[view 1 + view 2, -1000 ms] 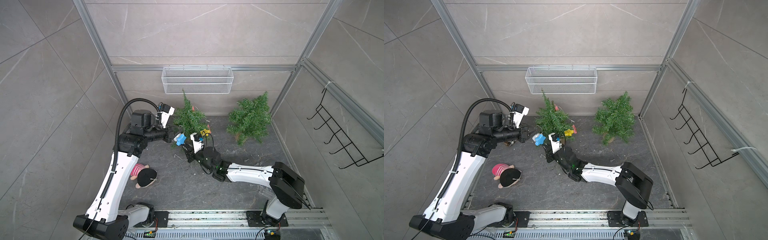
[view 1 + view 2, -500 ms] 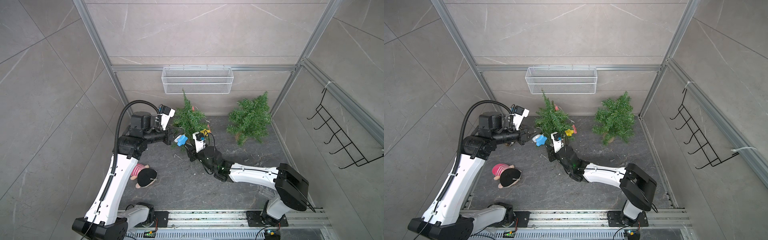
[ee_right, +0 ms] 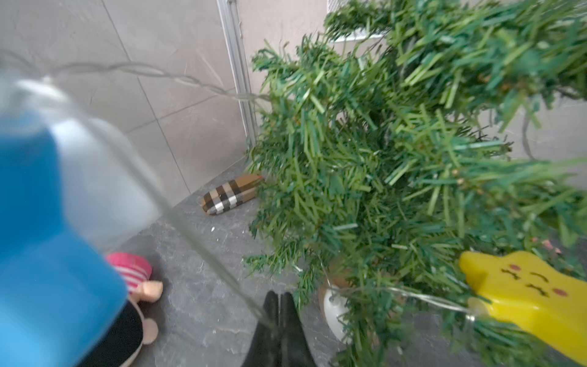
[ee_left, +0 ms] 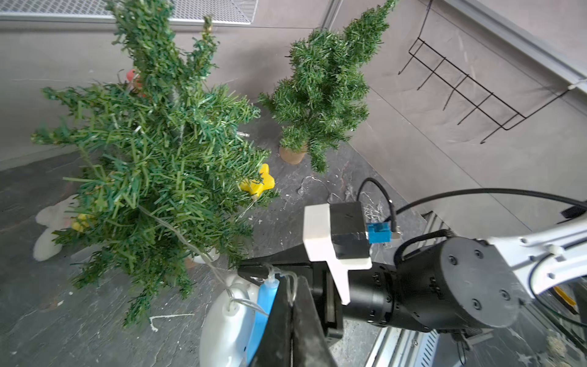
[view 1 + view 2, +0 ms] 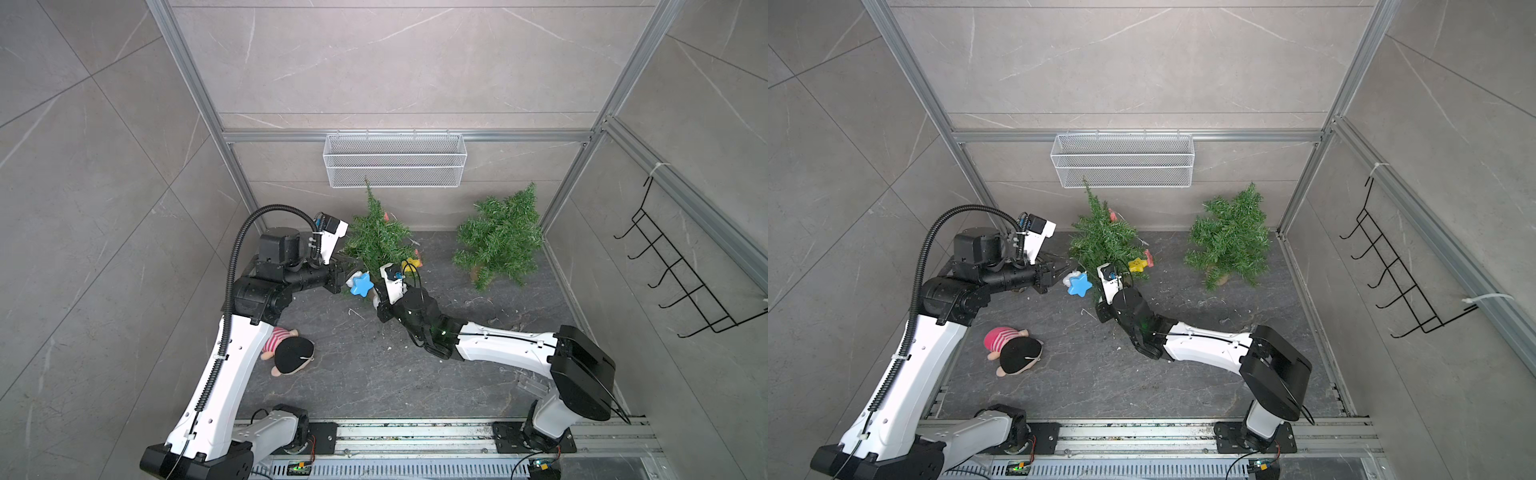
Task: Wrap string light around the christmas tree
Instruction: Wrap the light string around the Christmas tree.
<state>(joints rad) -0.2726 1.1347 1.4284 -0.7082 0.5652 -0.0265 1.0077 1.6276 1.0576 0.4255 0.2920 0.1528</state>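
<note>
The left gripper (image 4: 290, 287) has its two black tapered jaws pressed flat together. The thin clear wire of the string light (image 4: 190, 243) is looped over their tips and caught between them. Hanging against it are a glossy blue star (image 5: 1079, 285) and a milky white star (image 4: 226, 317), both of smooth, rounded plastic. The right gripper (image 3: 279, 300) is likewise closed, and the twisted wire runs straight into its tips (pinched there, as far as the blurred wrist view lets one judge). The two grippers meet almost tip to tip, just beside the lower branches of the christmas tree (image 5: 376, 243).

From the grippers the wire leads up into the tree's stiff, bristly green needles. A yellow star (image 3: 524, 297) with a small drawn face hangs at a low branch, and a red star (image 5: 1112, 215) sits higher, near the trunk. The tree stands on a brown base (image 3: 332, 313).

The left arm (image 5: 224, 374) rises from the front rail (image 5: 415, 432), bends at the elbow and holds its wrist level, pointing at the tree. The right arm (image 5: 498, 345) stretches low across the dark, stone-patterned floor (image 5: 374, 374).

In both top views the right gripper's tips are hidden under its own wrist camera (image 5: 390, 282). Much of the wire is lost among the needles, so how far round it goes cannot be told. In the right wrist view the blue star is a close blur, cut off at the edge.
</note>
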